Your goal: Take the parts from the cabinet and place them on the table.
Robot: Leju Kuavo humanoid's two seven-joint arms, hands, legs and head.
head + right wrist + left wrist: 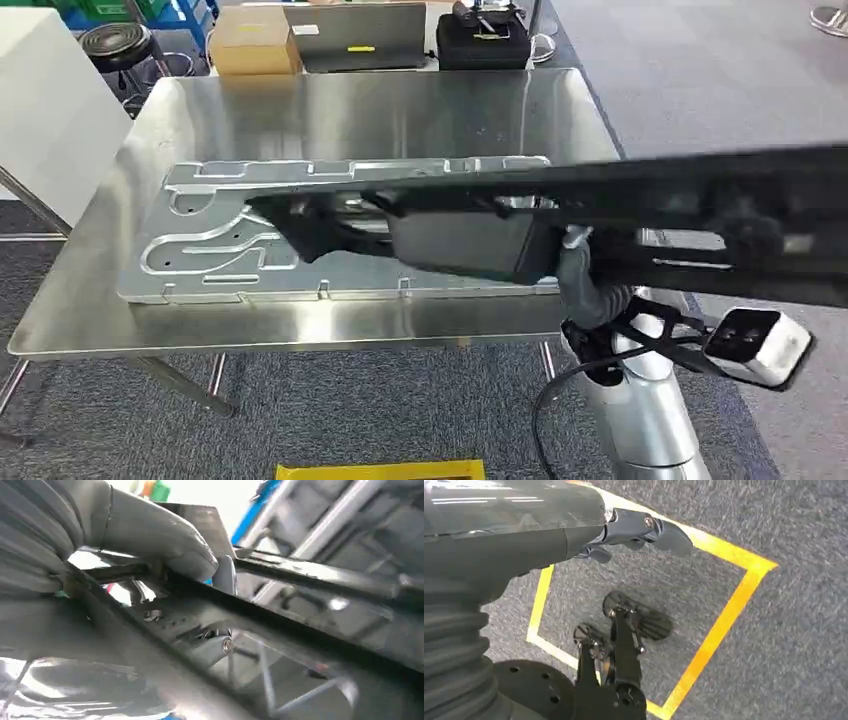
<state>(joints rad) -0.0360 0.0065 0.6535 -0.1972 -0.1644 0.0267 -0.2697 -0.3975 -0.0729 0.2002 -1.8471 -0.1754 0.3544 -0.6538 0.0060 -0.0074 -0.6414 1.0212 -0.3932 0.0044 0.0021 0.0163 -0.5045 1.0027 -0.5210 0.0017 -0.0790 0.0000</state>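
Observation:
A long black frame part (470,240) stretches across the head view from the table's middle out past the right edge, hanging just above the steel table (350,110). My right hand (578,275) grips it from below near the table's right front corner; in the right wrist view the thumb (165,540) presses on the black part's rail (310,575). A flat silver plate part (230,240) with curved slots lies on the table, partly hidden by the black part. My left hand (644,527) hangs over the floor, holding nothing, its fingers loosely apart.
At the table's far edge stand a cardboard box (252,45), a wide grey panel and a black case (482,40). A black stool (120,45) and a white panel (40,100) are at the left. Yellow tape (724,620) marks the grey carpet.

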